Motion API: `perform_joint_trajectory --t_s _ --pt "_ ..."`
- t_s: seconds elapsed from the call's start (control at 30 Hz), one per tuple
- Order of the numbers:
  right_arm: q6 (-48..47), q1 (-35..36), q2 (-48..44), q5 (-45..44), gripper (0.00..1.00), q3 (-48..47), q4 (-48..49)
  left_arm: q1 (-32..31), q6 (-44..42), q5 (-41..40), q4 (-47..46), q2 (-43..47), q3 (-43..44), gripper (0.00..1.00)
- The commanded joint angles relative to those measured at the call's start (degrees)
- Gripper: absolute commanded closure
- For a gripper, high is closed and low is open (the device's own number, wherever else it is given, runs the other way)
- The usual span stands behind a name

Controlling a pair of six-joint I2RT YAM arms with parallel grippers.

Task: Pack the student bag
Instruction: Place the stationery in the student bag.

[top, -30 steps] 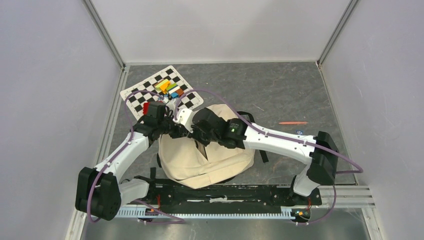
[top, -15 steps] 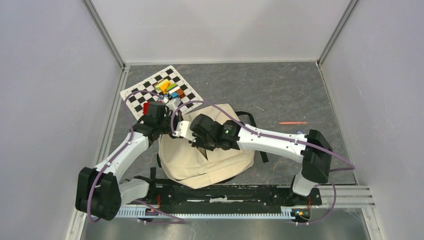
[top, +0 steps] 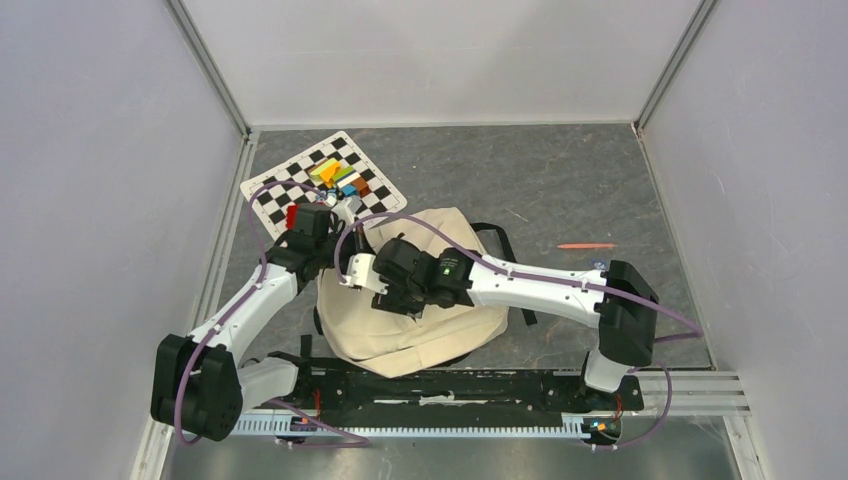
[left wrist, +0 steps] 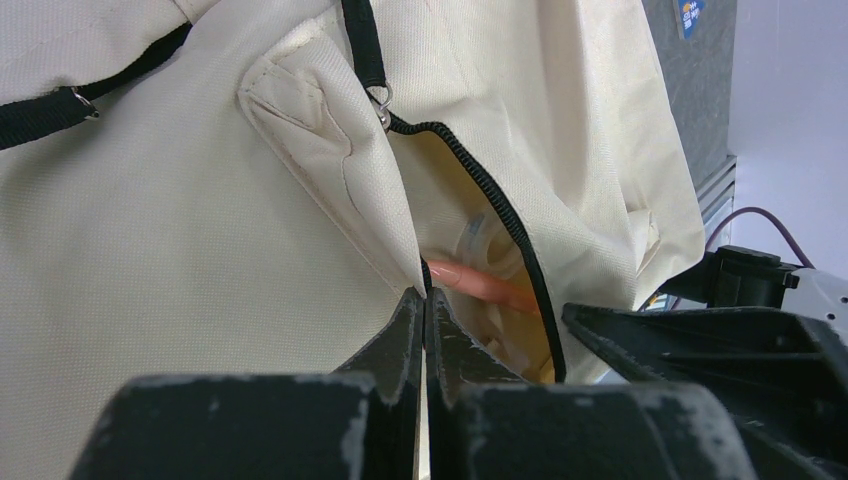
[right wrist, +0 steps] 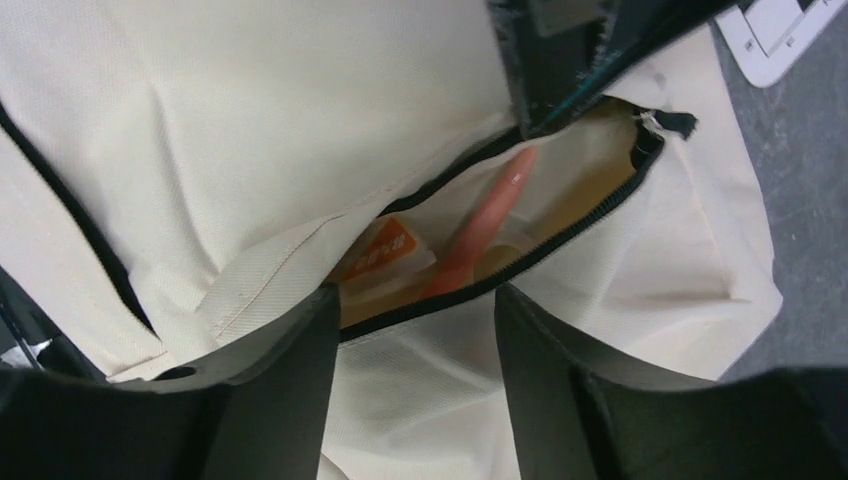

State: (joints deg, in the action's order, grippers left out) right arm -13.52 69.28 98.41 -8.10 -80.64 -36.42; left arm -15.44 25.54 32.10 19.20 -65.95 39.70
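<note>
The student bag is laid flat on the table, just ahead of the arm bases and beneath both wrists. The left pincer is closed on the cream fabric at the edge of the bag's zipped opening. The right pincer is spread wide and is held directly above that opening. The bag is seen as cream canvas with black straps and a black zipper. Inside the opening, an orange-pink stick and a white packet with orange print are lodged. A checkerboard carrying coloured blocks is found just beyond the bag on the left. An orange pen is seen well apart on the right.
</note>
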Motion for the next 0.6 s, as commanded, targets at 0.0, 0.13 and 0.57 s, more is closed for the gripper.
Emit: perform_joint_trajectory --t_s 0.0,0.13,0.57 --pt "2.4 0.2 -3.5 -5.9 0.34 -3.5 1.9 0.7 -2.2 0.5 -1.2 1.2 2.1 0.98" --pt "5.8 0.2 -6.5 -12.6 0.26 -2.2 3.2 0.8 -2.2 0.5 -1.2 1.2 2.1 0.98" --pt "17.3 0.3 -10.7 -24.0 0.27 4.0 9.4 0.8 -2.2 0.4 -1.2 1.3 2.2 0.98"
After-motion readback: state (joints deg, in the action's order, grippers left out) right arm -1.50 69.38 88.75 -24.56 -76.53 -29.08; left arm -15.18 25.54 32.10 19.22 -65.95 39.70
